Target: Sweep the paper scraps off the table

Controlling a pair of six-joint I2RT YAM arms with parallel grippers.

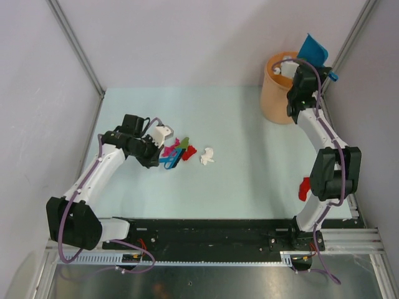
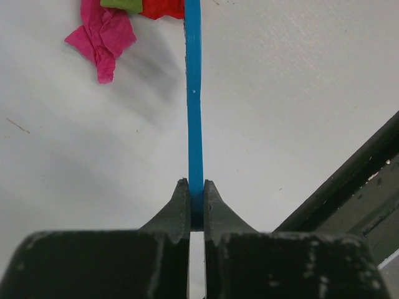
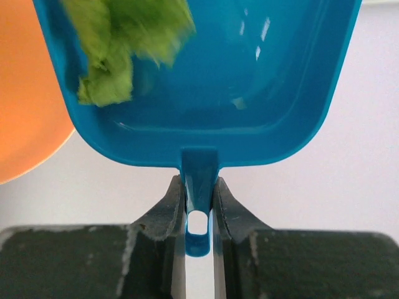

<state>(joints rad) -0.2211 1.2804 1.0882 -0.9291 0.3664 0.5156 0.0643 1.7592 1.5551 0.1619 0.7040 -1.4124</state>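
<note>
Left end effector (image 2: 196,187) is clamped narrow on a thin blue tool (image 2: 194,93), which I see edge-on in the left wrist view. Its far end reaches the paper scraps (image 1: 179,149) on the left-centre of the bench (image 1: 249,174). There's a pink scrap (image 2: 103,37) just left of the tool, with a green bit (image 2: 121,5) and a red bit (image 2: 163,7) at the tool's tip. A white wad (image 1: 207,156) sits just right of that cluster, apart from it. Another red piece (image 1: 303,188) lies at the right side of the bench, against the right arm's elbow.

Right end effector (image 3: 198,187) is closed on the handle tab of the blue dustpan (image 3: 249,93). The pan is raised at the orange bin (image 1: 277,93) in the far right corner. A green wad (image 3: 106,68), blurred, is inside the pan at its left side. I can't tell whether the pan is over the bin or just beside it.
</note>
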